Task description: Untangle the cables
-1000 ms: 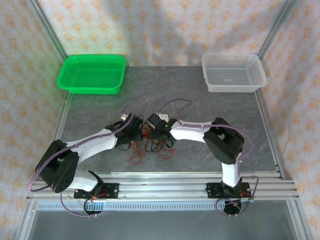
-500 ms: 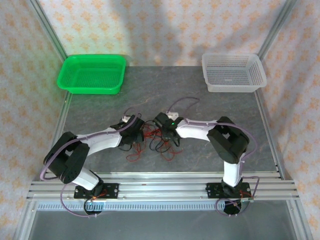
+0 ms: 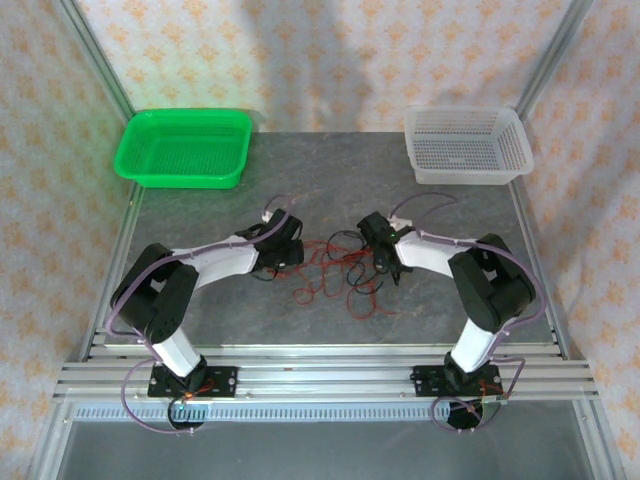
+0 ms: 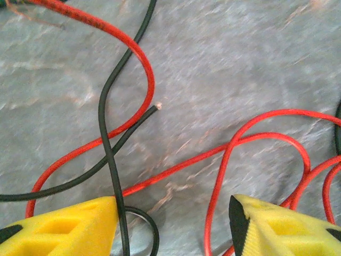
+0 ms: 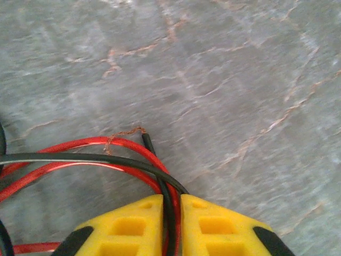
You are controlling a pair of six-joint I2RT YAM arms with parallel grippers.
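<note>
The cables [image 3: 335, 272] are thin red and black wires spread in loose loops on the grey table between the two arms. My left gripper [image 3: 293, 252] sits at the tangle's left edge. In the left wrist view it [image 4: 173, 224] is open, its yellow fingers [image 4: 64, 226] wide apart over a red cable [image 4: 224, 165] and a black cable [image 4: 109, 149] lying on the table. My right gripper [image 3: 368, 242] is at the tangle's right edge. In the right wrist view it [image 5: 171, 213] is shut on a black and a red cable [image 5: 171, 200], with a bare copper end [image 5: 125, 133] just ahead.
A green basket [image 3: 185, 147] stands at the back left and a white mesh basket [image 3: 467, 143] at the back right. Aluminium rails [image 3: 320, 375] run along the near edge. Purple arm cables arch over both wrists.
The right arm has swung outward and away from the left one, stretching the tangle wider. The right gripper has closed on a black and a red cable. The left gripper has opened.
</note>
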